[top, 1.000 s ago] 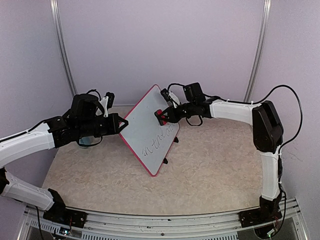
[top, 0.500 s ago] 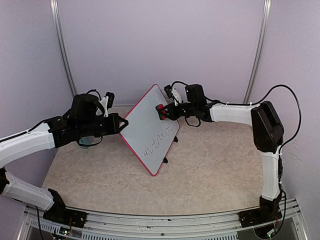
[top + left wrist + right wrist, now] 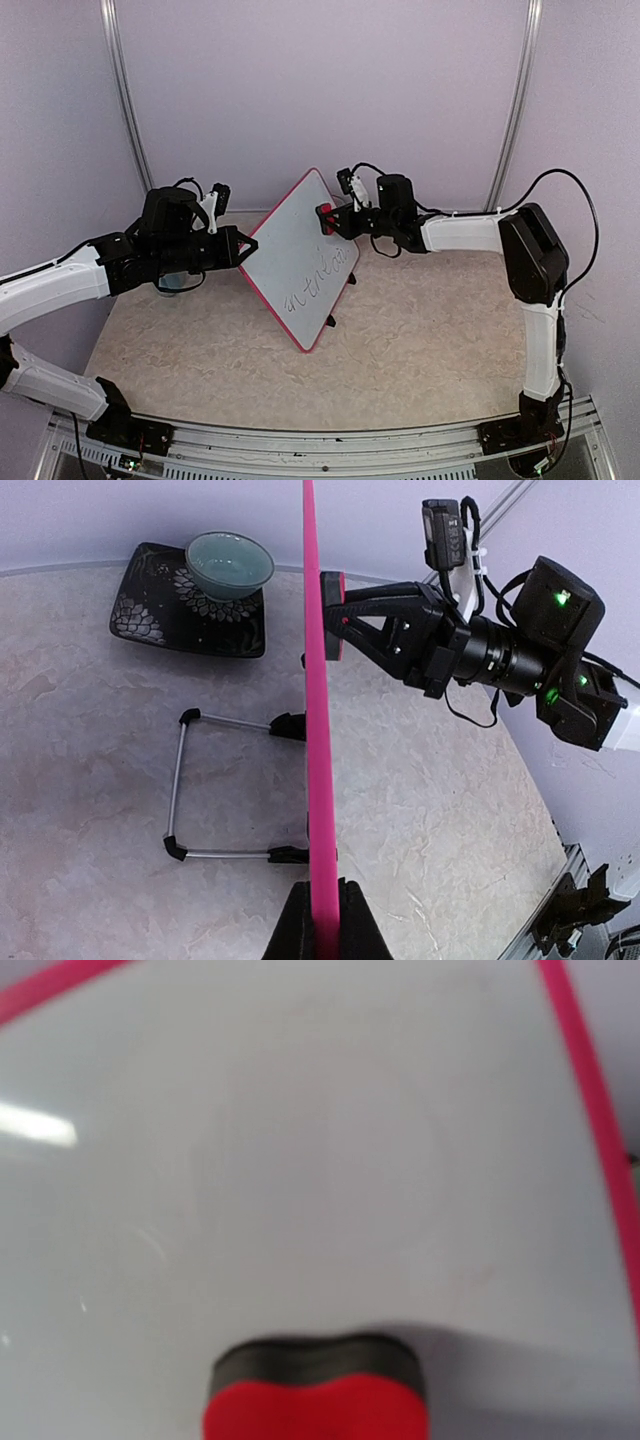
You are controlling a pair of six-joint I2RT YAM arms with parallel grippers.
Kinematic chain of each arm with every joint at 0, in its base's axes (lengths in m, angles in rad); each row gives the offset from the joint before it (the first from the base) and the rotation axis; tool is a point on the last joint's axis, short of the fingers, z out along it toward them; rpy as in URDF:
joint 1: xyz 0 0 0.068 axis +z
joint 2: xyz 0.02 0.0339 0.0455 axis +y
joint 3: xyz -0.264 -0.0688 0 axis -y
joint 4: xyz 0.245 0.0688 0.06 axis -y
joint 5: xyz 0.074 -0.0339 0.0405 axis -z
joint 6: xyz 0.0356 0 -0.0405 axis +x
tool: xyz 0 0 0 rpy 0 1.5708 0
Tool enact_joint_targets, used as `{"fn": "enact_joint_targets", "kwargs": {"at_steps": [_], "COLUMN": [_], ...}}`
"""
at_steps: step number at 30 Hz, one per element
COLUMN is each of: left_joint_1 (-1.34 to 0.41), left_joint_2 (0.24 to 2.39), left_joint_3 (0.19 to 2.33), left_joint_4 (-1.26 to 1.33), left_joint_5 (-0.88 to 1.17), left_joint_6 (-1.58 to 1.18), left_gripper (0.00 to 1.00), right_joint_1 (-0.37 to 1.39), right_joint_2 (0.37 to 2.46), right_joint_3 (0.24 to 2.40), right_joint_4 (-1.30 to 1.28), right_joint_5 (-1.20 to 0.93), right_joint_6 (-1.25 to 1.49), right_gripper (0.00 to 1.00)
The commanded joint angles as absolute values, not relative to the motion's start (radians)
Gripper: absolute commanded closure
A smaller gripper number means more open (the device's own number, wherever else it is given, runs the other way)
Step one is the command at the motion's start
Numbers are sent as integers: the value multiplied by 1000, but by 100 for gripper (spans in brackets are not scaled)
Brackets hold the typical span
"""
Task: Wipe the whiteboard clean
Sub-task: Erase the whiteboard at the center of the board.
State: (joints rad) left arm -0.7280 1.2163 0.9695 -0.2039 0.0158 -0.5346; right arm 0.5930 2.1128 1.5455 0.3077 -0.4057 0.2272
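Right gripper (image 3: 330, 218): clamped on eraser (image 3: 315, 1395) at whiteboard (image 3: 295, 255) top. Left gripper (image 3: 322, 925): pinched on frame (image 3: 318, 730). Risk: wiping pressure could pivot whiteboard from that thin edge grip.

Off to my left, near the wall-side edge of the beige marbled desk (image 3: 90, 780), I see a black square tray (image 3: 150, 620) with a pale flower pattern. A pale green bowl (image 3: 230, 565) sits upright on one corner of it. Behind, two metal poles (image 3: 125, 100) rise against the lilac wall (image 3: 320, 90).
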Motion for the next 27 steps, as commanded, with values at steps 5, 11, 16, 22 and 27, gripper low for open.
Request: {"fn": "enact_joint_targets", "kwargs": {"at_steps": [5,11,16,22,27], "left_joint_1": [-755,-755,-756,-758,-758], "left_joint_2": [1235,1230,1233,1221,1209], "left_joint_3": [954,954,954,956,946], "left_joint_4": [-236,-237,-233,-243,-245], "left_joint_5": [139,137,139,133,126], "left_joint_6": [-468,-471,-472,-468,-467], "left_gripper": [100,100,100,100,100], "right_joint_1": [712,780,834,823,748], "right_joint_2": [2056,2028,2046,2081,2080], "right_joint_3": [1464,1466,1474,1469,1382], "right_joint_4": [379,392,430,442,522], "right_joint_5": [-478,-484,-505,-445,-426], "right_joint_6": [219,199,216,260,372], "right_gripper": [98,98,98,98,98]}}
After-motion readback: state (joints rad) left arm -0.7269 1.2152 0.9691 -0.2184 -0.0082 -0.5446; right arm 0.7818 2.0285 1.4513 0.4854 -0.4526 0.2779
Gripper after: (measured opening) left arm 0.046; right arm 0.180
